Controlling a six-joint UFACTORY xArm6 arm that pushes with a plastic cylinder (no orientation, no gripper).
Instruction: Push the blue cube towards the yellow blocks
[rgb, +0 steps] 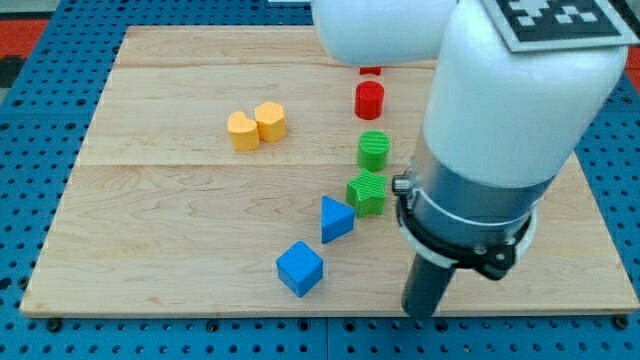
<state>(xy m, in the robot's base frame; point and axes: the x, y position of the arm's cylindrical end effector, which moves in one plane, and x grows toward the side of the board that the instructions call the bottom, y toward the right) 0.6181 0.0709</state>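
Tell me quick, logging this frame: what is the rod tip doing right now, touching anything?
My tip: no gripper, holds nothing; it stands apart from the blue cube, on the view's right of it, touching no block.

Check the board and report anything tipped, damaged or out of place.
Nothing stands out. The blue cube, blue triangular block, two green blocks, red cylinder and touching yellow blocks sit flat and intact on the board.

light: we see it bright and even | shadows: small, soft by blocks | blur: our close arm (520, 110) looks fuzzy
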